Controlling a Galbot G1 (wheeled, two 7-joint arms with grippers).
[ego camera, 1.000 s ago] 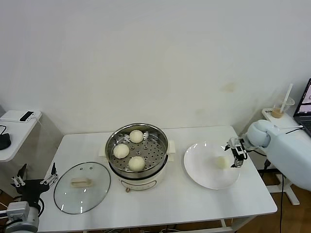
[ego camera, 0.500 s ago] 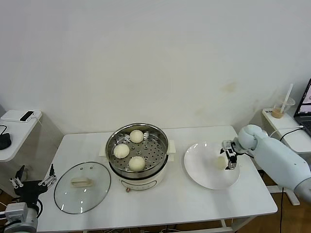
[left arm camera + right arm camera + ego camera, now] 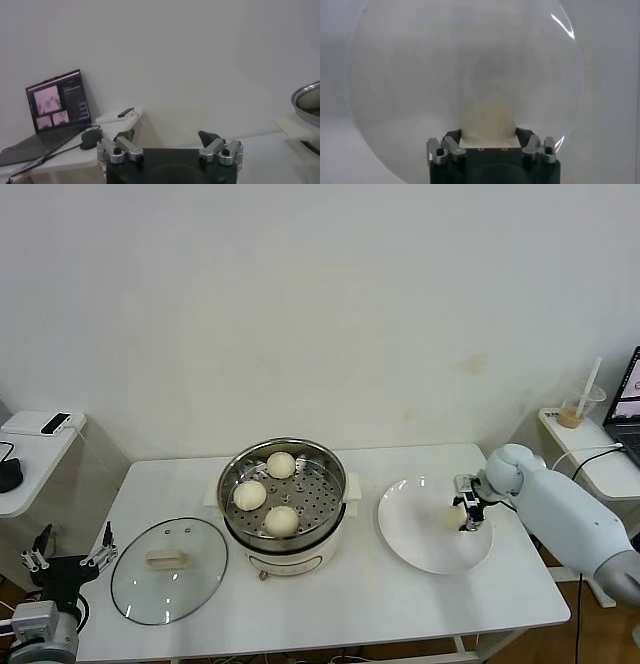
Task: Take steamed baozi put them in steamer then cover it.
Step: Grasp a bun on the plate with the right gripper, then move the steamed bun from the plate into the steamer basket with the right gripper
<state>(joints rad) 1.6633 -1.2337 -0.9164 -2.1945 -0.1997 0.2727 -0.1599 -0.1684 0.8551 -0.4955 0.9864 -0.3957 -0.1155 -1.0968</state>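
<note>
Your right gripper [image 3: 466, 513] is down on the white plate [image 3: 415, 549], around the last steamed baozi [image 3: 487, 120].

Its fingers [image 3: 451, 140] stand on both sides of the bun, close against it. Three baozi [image 3: 265, 494] lie in the steamer [image 3: 283, 539]; the cover [image 3: 168, 570] rests on the table [image 3: 350, 604] beside it. Your left gripper [image 3: 68, 562] waits open, raised at the table's left edge.

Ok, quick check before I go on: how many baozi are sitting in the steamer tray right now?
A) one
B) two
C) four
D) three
D: the head view shows three baozi on the perforated tray of the steamer, while the fourth baozi lies on the white plate between the fingers of the right end effector.
</note>
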